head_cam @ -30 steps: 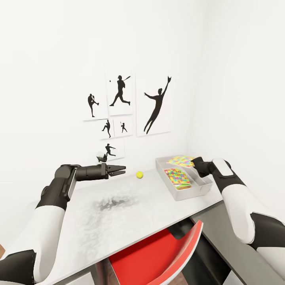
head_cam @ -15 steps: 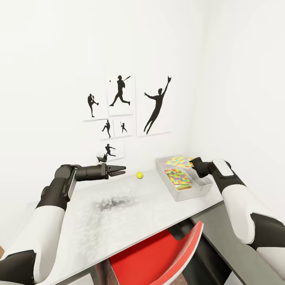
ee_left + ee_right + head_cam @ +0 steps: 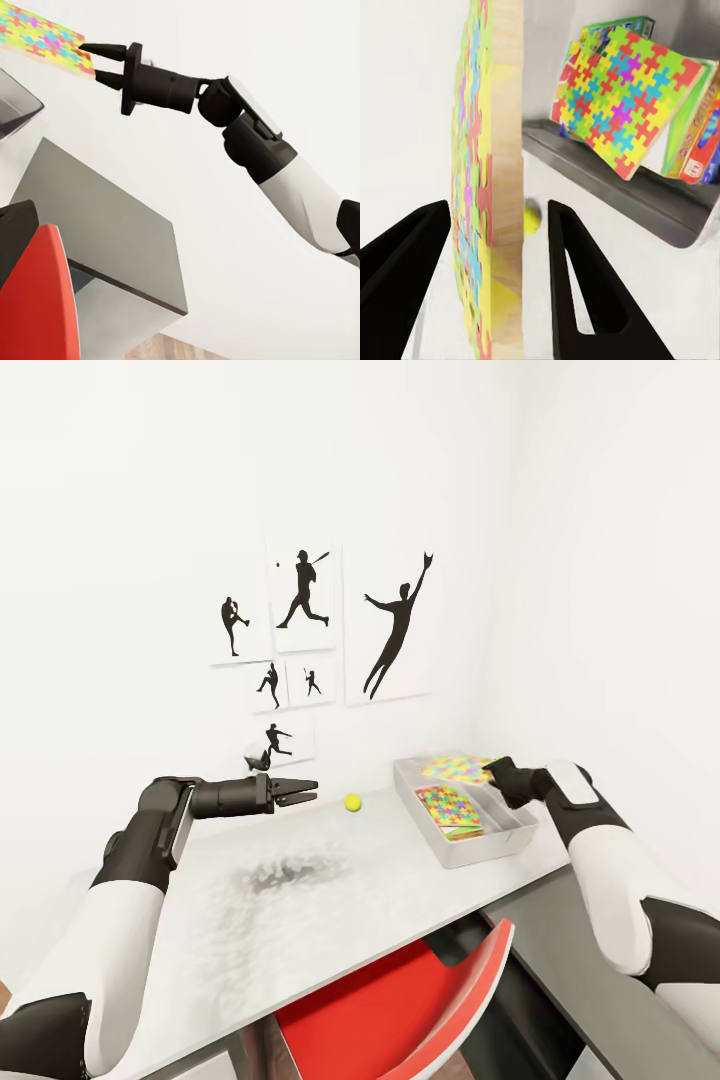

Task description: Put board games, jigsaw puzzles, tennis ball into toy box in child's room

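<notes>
My right gripper (image 3: 492, 772) is shut on a jigsaw puzzle (image 3: 455, 767), a jagged multicoloured panel held in the air over the far end of the toy box (image 3: 500, 842). That panel (image 3: 487, 187) stands edge-on between my fingers (image 3: 405, 262). A second jigsaw puzzle (image 3: 447, 806) lies tilted inside the grey box on top of board games (image 3: 701, 142). The tennis ball (image 3: 352, 801) rests on the table (image 3: 300, 920) between the box and my left gripper (image 3: 308, 791). The left gripper hovers open with nothing in it, a short way left of the ball. The bed is out of view.
A red chair (image 3: 400, 1000) is tucked under the table's front edge. The lower dark grey cabinet top (image 3: 590, 980) joins at the right under my right arm. White walls with baseball silhouettes (image 3: 300, 600) close off the table's back and right sides.
My right arm has edged slightly to the right, with the puzzle panel still over the box. The left arm and the ball have not moved.
</notes>
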Motion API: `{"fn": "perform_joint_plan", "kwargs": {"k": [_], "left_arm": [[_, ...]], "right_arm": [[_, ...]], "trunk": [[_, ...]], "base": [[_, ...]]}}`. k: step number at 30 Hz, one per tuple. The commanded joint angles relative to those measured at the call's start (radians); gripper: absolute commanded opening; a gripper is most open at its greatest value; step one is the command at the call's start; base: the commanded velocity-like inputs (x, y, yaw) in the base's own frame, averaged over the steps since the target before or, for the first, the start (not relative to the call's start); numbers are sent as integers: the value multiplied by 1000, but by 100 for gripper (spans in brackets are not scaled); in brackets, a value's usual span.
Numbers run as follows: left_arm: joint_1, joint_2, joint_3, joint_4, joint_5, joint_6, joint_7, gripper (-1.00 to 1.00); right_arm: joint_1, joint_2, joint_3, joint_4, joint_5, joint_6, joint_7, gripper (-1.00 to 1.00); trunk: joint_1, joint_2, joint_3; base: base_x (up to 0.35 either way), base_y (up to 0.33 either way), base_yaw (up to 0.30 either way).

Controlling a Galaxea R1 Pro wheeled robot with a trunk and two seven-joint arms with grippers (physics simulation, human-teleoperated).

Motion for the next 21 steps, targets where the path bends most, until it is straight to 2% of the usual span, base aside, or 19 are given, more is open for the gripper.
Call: {"fn": "perform_joint_plan", "kwargs": {"k": [1,7,14,21], "left_arm": [[-1,-1,2,-1,-11,10,-9,100],[-1,-1,2,-1,-10,10,-9,100],[-1,-1,2,-1,-10,10,-9,100],[0,-1,2,-1,-12,10,-9,100]], "right_arm": [[-1,-7,-4,-2,-13,17,-33,-100],[-1,-26,-8,-3,-18,58,-68,-100],[0,-32,-9,-3,-88,82,-69,-100],[1,-33,-9,-3,-97,95,-71,-100]], "trunk": [[1,-1,-1],[1,-1,-1],[1,-1,-1],[1,-1,-1]], "base": [[0,0,0],[0,0,0],[0,0,0],[31,0,0]]}}
